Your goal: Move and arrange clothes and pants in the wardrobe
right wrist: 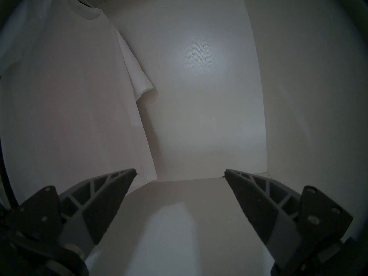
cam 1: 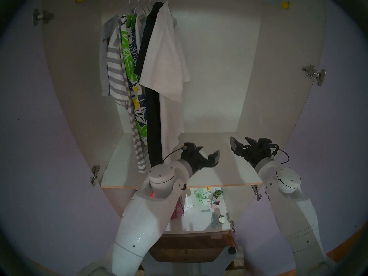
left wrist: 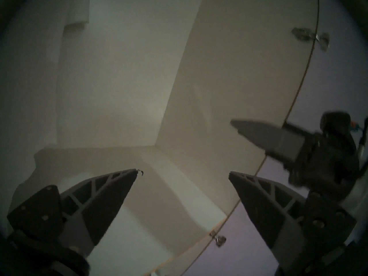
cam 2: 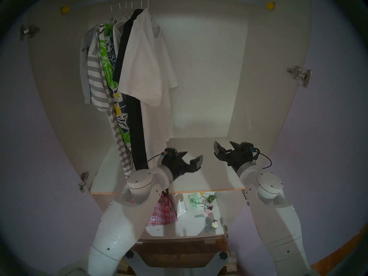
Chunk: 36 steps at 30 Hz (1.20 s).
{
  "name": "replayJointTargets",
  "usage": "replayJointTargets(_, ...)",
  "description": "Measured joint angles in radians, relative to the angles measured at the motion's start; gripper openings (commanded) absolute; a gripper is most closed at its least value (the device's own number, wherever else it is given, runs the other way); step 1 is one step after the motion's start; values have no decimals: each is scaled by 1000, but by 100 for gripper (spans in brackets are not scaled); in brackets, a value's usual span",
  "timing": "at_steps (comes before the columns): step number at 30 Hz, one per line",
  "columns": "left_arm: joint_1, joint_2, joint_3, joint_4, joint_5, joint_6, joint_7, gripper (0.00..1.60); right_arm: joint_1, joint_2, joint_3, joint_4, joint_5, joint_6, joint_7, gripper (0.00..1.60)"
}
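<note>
Six clothes hang on white wire hangers, bunched at the left of the wardrobe rail with yellow end brackets (cam 1: 285,4): plain grey (cam 1: 104,56), grey-and-white striped (cam 1: 115,76), leaf print (cam 1: 130,56), small white (cam 1: 140,24), black (cam 1: 148,40) and a large white T-shirt (cam 1: 167,56). My left gripper (cam 1: 208,152) is open and empty above the shelf (cam 1: 229,174), just right of the T-shirt's hem. My right gripper (cam 1: 241,142) is open and empty further right, near the right wall. The T-shirt also shows in the right wrist view (right wrist: 69,80).
The lilac doors (cam 1: 39,150) stand open on both sides, with silver hinges (cam 1: 314,74). The right half of the rail bears nothing. On the lower shelf lie a red plaid bag (cam 2: 163,211) and small items (cam 2: 209,205).
</note>
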Motion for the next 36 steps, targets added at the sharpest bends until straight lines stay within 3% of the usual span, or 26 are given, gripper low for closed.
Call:
replayJointTargets(3, -50, -52, 15, 49, -3, -8, 88, 160, 0, 0, 0, 0, 0, 0, 0, 160)
replayJointTargets(6, -97, -96, 33, 94, 25, -62, 185, 160, 0, -1, 0, 0, 0, 0, 0, 160)
replayJointTargets(9, -155, -138, 61, 152, 109, -159, 286, 160, 1, -1, 1, 0, 0, 0, 0, 160)
replayJointTargets(12, -224, -203, 74, 303, 236, -288, 398, 160, 1, -1, 1, 0, 0, 0, 0, 160)
replayJointTargets(16, -277, -254, 63, 426, 345, -360, 484, 160, 1, -1, 1, 0, 0, 0, 0, 160)
replayJointTargets(19, -340, -283, 33, 545, 456, -393, 508, 160, 1, -2, 1, 0, 0, 1, 0, 160)
replayJointTargets(25, -428, -295, -17, 672, 581, -401, 535, 160, 2, -2, 1, 1, 0, 0, 0, 160)
replayJointTargets(31, -525, -293, -131, 729, 580, -382, 503, 160, 2, -2, 1, 1, 0, 0, 1, 160)
replayJointTargets(34, -567, -272, -150, 734, 581, -368, 482, 160, 2, -2, 1, 0, 0, 0, 1, 160)
replayJointTargets(36, -632, -253, -210, 757, 557, -297, 436, 160, 2, -2, 2, 0, 0, 0, 1, 160)
